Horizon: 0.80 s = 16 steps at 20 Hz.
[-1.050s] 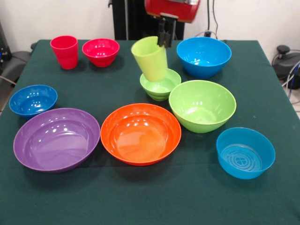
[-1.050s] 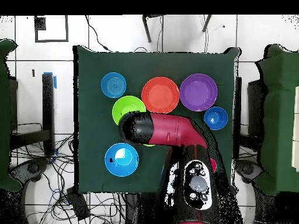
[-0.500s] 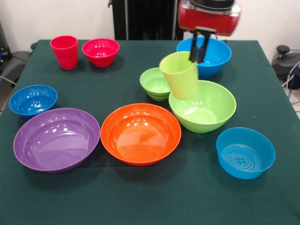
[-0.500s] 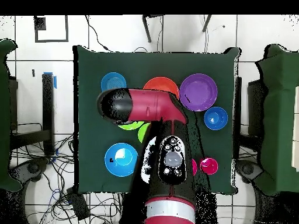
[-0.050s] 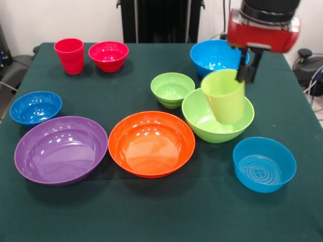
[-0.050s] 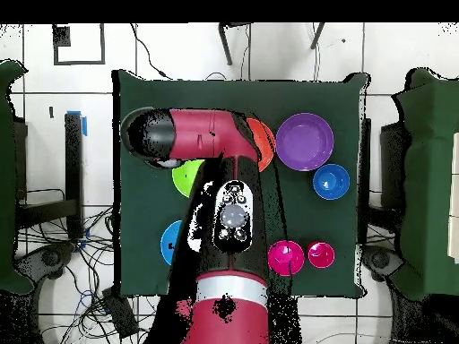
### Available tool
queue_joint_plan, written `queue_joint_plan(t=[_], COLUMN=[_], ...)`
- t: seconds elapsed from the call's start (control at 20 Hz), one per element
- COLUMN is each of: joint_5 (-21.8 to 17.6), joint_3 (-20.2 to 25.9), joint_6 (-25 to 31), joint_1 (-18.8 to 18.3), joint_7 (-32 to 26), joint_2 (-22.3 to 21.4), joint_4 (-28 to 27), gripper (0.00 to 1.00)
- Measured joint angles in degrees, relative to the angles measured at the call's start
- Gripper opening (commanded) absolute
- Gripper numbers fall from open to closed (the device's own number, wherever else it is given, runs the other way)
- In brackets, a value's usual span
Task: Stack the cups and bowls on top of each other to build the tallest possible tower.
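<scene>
Along the table's left side in the front view, the red tumbler (image 5: pixel 69 55) and the small red bowl (image 5: pixel 108 55) stand side by side at the back, with the small dark-blue bowl (image 5: pixel 35 107) and a wide purple bowl (image 5: pixel 61 149) nearer the front; all sit open side up and apart from each other, so no tower has been started. In the middle are an orange bowl (image 5: pixel 151 143) and the small ribbed lime-green bowl (image 5: pixel 172 89). Further right, the gripper (image 5: pixel 246 70) pinches the rim of the lime-green tumbler (image 5: pixel 224 96), fingers closed with one inside the wall and one outside, so the tumbler hangs slightly tilted, clear of the table, above the large lime-green bowl (image 5: pixel 204 126). I judge it is being carried towards the teal-blue bowl (image 5: pixel 264 164) at the right front, a likely base. The overhead view hides the tumbler and gripper under the arm (image 6: pixel 202 136), and shows only part of the bowls' spacing across the table.
</scene>
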Motion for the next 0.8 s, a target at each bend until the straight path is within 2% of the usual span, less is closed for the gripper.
queue_joint_plan(t=[0.1,0.6,0.8], joint_5=[0.36,0.78,1.26], joint_3=[-0.69,-4.20,-4.67], joint_6=[0.00,0.00,0.00], joint_1=[0.91,3.83,4.43], joint_7=[0.60,4.66,5.72], joint_2=[2.71,11.49,13.47], joint_4=[-3.50,-12.50,-14.57], gripper=[0.00,0.00,0.00])
